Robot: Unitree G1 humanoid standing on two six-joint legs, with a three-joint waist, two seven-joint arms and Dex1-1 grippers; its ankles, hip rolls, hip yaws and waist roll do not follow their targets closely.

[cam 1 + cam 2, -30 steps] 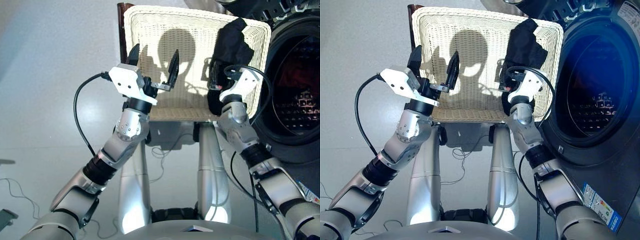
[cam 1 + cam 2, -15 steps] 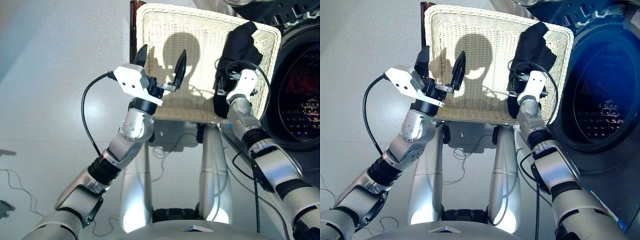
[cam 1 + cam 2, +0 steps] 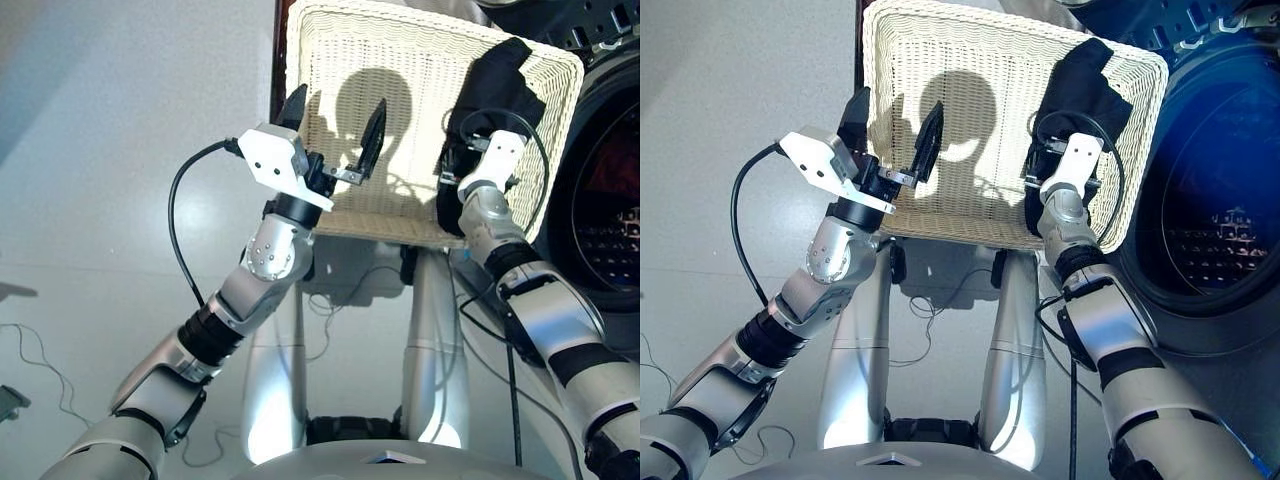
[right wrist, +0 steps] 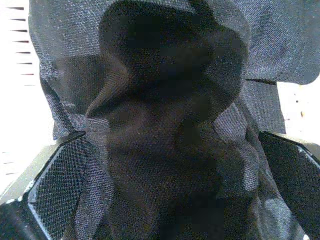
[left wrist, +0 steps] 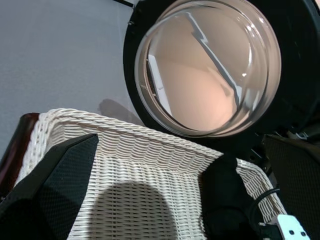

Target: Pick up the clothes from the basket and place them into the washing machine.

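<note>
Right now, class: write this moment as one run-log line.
left gripper: open, empty | right gripper: open around black cloth | cloth in basket | washing machine: door open

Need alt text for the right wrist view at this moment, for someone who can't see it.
Crumpled black cloth fills almost the whole picture, bunched between the right hand's two black fingers, which stand apart on either side of it. Bright slivers of the cream wicker basket show at the edges behind the cloth.
</note>
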